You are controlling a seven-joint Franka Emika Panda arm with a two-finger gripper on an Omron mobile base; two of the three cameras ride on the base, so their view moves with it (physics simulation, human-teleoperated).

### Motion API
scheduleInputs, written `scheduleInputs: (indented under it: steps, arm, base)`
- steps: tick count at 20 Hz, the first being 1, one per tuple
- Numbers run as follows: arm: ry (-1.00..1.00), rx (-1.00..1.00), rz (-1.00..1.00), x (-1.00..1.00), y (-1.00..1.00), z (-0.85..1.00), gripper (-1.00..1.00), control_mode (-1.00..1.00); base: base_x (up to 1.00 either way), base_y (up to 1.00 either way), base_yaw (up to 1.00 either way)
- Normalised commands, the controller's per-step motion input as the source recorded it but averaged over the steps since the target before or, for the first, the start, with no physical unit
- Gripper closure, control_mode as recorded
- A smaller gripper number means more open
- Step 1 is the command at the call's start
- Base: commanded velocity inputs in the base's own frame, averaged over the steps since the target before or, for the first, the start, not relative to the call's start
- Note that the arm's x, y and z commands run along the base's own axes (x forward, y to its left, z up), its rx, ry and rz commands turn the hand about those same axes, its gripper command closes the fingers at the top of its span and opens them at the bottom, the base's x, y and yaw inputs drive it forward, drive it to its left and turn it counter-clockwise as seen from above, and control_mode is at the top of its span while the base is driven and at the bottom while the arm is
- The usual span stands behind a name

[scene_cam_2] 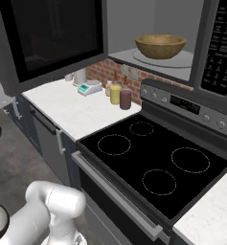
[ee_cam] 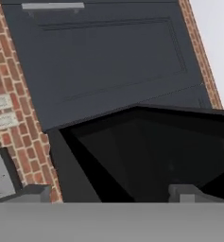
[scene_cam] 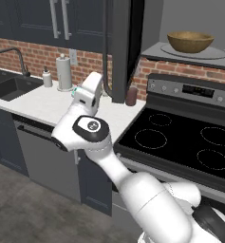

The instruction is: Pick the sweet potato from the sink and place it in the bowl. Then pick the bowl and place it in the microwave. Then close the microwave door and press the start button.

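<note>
The wooden bowl (scene_cam: pixel 190 42) (scene_cam_2: pixel 160 45) sits on the glass plate inside the open microwave (scene_cam_2: pixel 182 67) above the stove. Nothing of the sweet potato shows; the bowl's inside is hidden from these angles. The microwave door (scene_cam: pixel 118 47) (scene_cam_2: pixel 52 38) hangs swung wide open over the counter. My gripper (ee_cam: pixel 113 193) is open and empty, its fingertips (ee_cam: pixel 34 193) wide apart, close in front of the door's black glass (ee_cam: pixel 146 156). In the left base view my hand (scene_cam: pixel 91 90) hovers over the counter just left of the door's edge. The black sink (scene_cam: pixel 9 86) lies far left.
A paper towel roll (scene_cam: pixel 64 71) and a soap bottle (scene_cam: pixel 47 78) stand on the white counter (scene_cam: pixel 42 104). A yellow bottle (scene_cam_2: pixel 115 93), a dark jar (scene_cam_2: pixel 126 99) and a small scale (scene_cam_2: pixel 89 88) sit by the brick wall. The black stove top (scene_cam_2: pixel 148 158) lies below the microwave.
</note>
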Motion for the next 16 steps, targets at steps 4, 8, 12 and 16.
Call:
scheduleInputs:
  steps: [4, 8, 12, 16]
  arm:
    - [-0.12, 0.06, 0.0, -0.31, -0.83, 0.35, -1.0, -1.0]
    - [-0.16, 0.1, 0.0, -0.47, -0.98, 0.31, -1.0, -1.0]
    - [-0.12, 0.1, 0.0, -0.37, -1.0, 0.29, -1.0, -1.0]
    - [-0.1, 0.09, 0.0, -0.37, -1.0, 0.3, -1.0, -1.0]
  base:
    - [0.0, 0.0, 0.0]
    - [0.0, 0.0, 0.0]
    - [0.0, 0.0, 0.0]
    - [0.0, 0.0, 0.0]
